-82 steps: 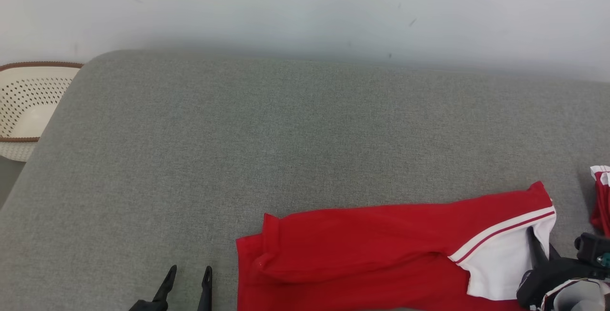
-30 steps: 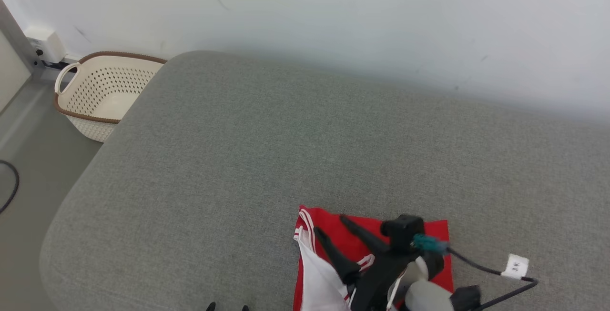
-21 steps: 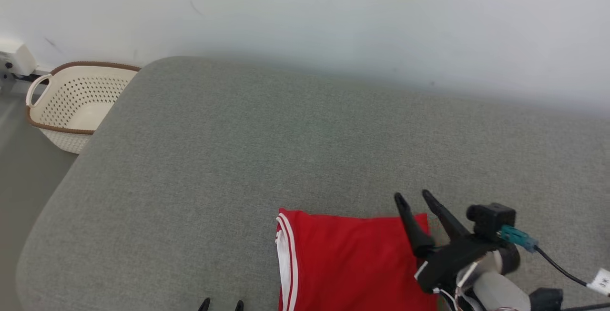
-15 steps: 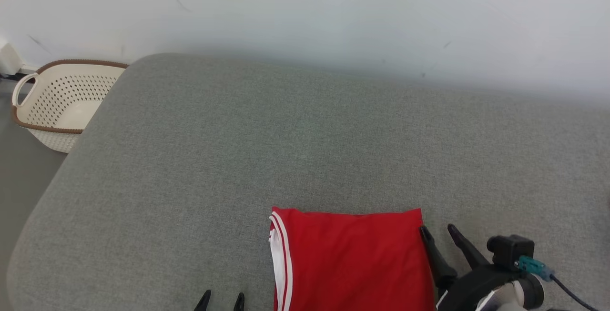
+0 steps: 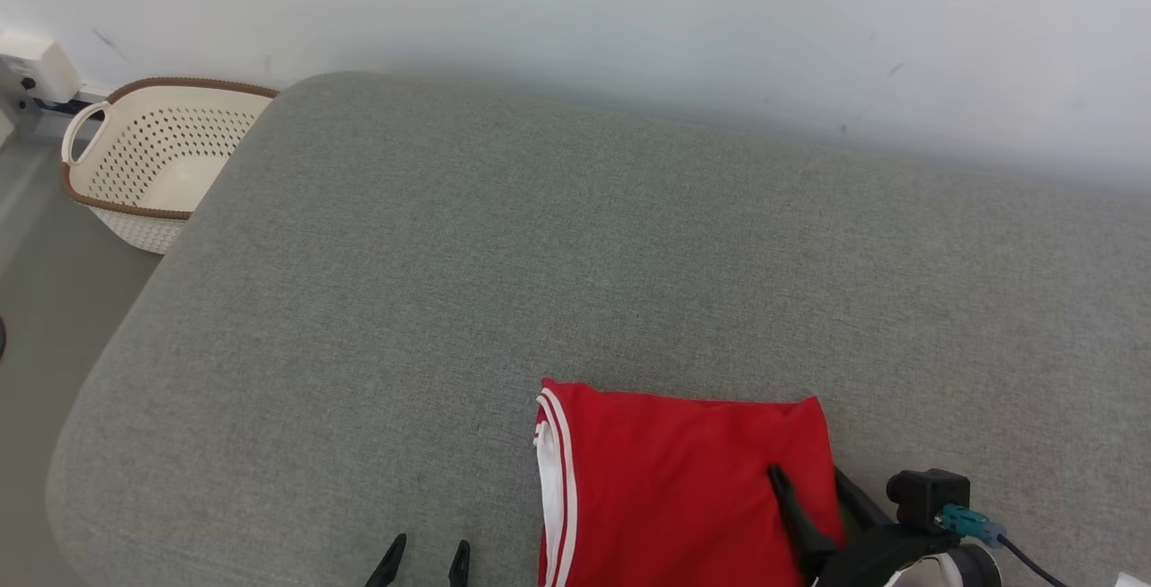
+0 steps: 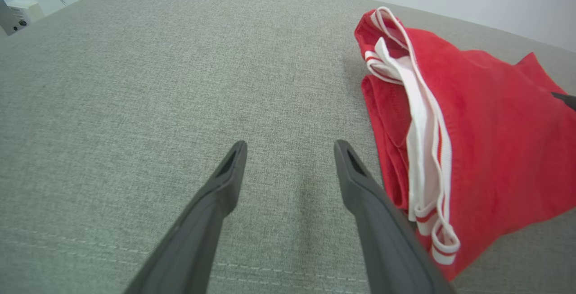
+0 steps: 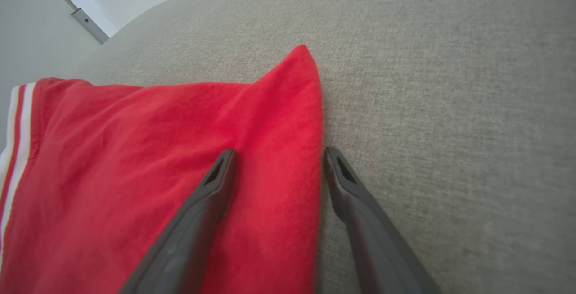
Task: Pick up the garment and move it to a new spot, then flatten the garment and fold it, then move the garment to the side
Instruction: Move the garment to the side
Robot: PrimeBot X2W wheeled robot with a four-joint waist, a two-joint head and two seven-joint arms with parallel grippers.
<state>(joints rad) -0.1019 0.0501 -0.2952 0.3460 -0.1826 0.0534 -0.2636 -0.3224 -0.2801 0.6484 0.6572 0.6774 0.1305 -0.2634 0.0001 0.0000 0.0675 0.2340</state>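
At the upper left of the head view, a small white box (image 5: 27, 61) is sitting on the wall (image 5: 629, 12), and under it a cream basket (image 5: 135, 229) with holes and a brown rim is standing on the floor (image 5: 54, 317), just beside the rounded corner of the grey fabric surface (image 5: 539, 236).

At the bottom edge, left of the middle, the left claw (image 5: 432, 544) is showing only its two dark fingertips. In the left wrist view its fingers are standing wide apart over bare grey fabric and are holding nothing; the garment is lying just beside the right finger of this claw.

The garment (image 5: 674, 479), red and folded into a flat packet, is lying at the lower middle of the head view, near the front edge of the surface. Its white striped trim (image 5: 550, 479) is running along its left side.

At the lower right, the right claw (image 5: 807, 472) is reaching over the right edge of the garment. In the right wrist view its fingers are spreading wide: one is lying over the red cloth, the other over the grey fabric, and the edge of the garment is passing between them. It is gripping nothing. Whether the fingers are touching the cloth, I cannot tell.

A teal connector (image 5: 967, 522) with a black cable is hanging on this arm at the far lower right.
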